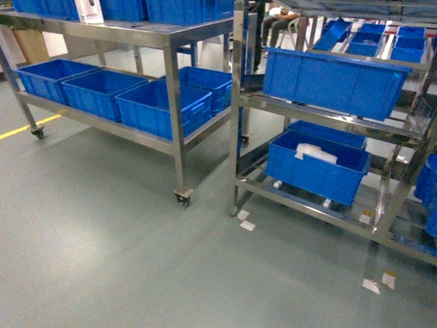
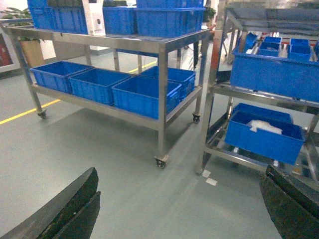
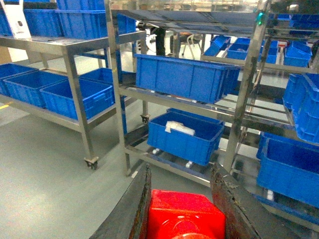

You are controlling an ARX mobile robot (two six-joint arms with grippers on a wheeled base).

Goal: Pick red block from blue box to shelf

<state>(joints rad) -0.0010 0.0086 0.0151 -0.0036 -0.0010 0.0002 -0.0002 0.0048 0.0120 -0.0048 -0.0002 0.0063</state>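
Grey-green smooth floor (image 1: 102, 246); a yellow painted line (image 1: 27, 127) crosses it at far left.

We note a wheeled stainless-steel counter (image 1: 179, 123) on the left, one black caster (image 1: 182, 199) under its near leg. Its lower tier carries three deep-blue ribbed plastic crates (image 1: 102, 92) side by side, with a fourth (image 1: 205, 78) behind them. More blue crates sit on top, beside a white printed carton (image 1: 89, 10).

To the right, a long deep-blue crate (image 1: 334, 82) sits above a smaller one (image 1: 317, 171) holding a crumpled white plastic bag (image 1: 315, 152).

White paper scraps (image 1: 244, 220) lie on the floor, and others (image 1: 379, 282) further right.

In the background we make out a seated figure (image 1: 280, 20), mostly hidden.
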